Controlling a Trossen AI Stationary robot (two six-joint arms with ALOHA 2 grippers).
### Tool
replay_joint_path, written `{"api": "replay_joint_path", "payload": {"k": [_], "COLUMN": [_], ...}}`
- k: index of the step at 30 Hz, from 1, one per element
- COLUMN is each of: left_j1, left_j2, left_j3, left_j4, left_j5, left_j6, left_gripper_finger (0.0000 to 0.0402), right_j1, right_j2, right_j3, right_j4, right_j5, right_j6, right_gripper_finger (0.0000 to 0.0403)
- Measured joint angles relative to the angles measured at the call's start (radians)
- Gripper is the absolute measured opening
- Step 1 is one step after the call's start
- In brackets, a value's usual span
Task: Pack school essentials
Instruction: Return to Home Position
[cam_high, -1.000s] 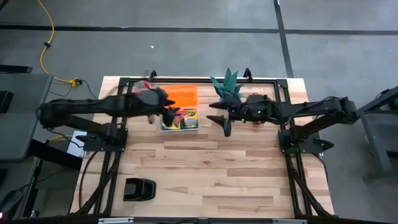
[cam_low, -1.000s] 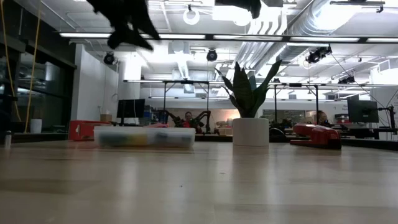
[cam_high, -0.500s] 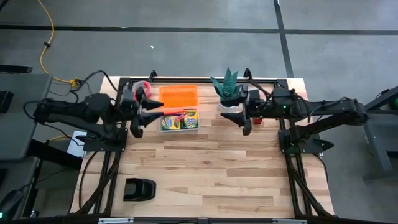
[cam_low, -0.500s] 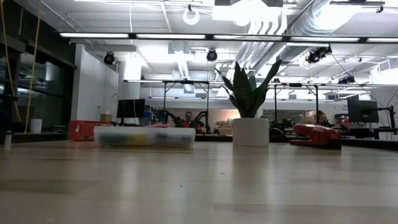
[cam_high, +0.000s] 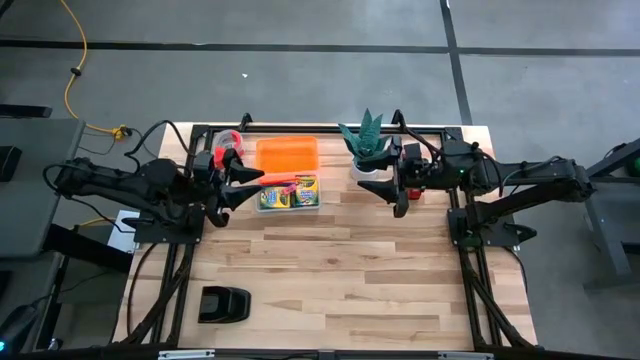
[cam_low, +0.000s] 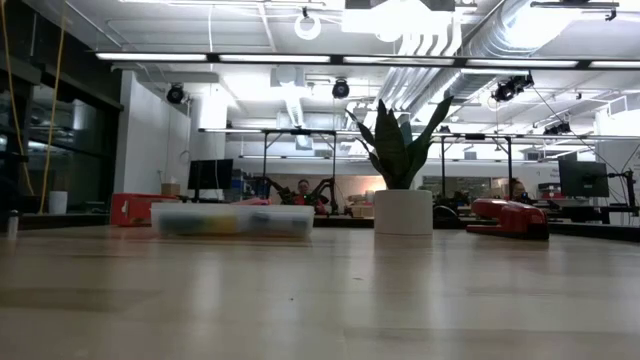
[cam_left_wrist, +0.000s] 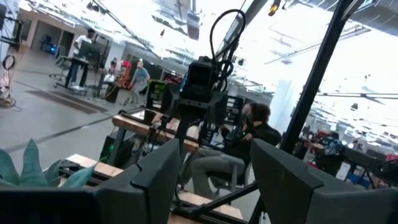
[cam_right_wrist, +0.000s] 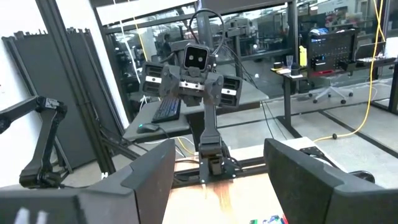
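In the high view a clear tray (cam_high: 289, 194) sits on the table's far half. The yellow-and-green crayon boxes (cam_high: 296, 191) lie in it, with a thin orange-red stick (cam_high: 280, 181) along its far side. The pen, pencil and eraser cannot be made out. In the low view the tray (cam_low: 232, 220) stands on its flat base. My left gripper (cam_high: 228, 193) is open and held level just left of the tray, touching nothing. My right gripper (cam_high: 386, 196) is open, in front of the plant and right of the tray. Both wrist views show open fingers: left gripper (cam_left_wrist: 214, 155), right gripper (cam_right_wrist: 219, 149).
An orange box (cam_high: 288, 153) lies behind the tray and a red tape dispenser stands at the far left. A potted plant (cam_high: 366, 146) stands at the far edge. A squat black object (cam_high: 224, 303) sits near the left front. People sit beyond the table.
My left gripper has drawn back from above the tray toward the table's left edge and has turned to point level at the right arm. My right gripper has moved toward the table's right and far edge, next to the plant. The tray and its contents have stayed where they were.
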Motion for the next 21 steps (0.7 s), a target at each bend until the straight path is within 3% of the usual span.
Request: {"api": "replay_joint_path", "payload": {"k": [21], "left_j1": [0.016], "left_j2": [-0.001], "left_j3": [0.0], "left_j4": [-0.018], "left_j5": [-0.008], "left_j6": [0.064], "left_gripper_finger": [0.0188], "right_j1": [0.0], "right_j2": [0.0], "right_j3": [0.001], "right_j4": [0.0], "right_j5": [0.0], "right_j6": [0.004], "right_gripper_finger": [0.0238]}}
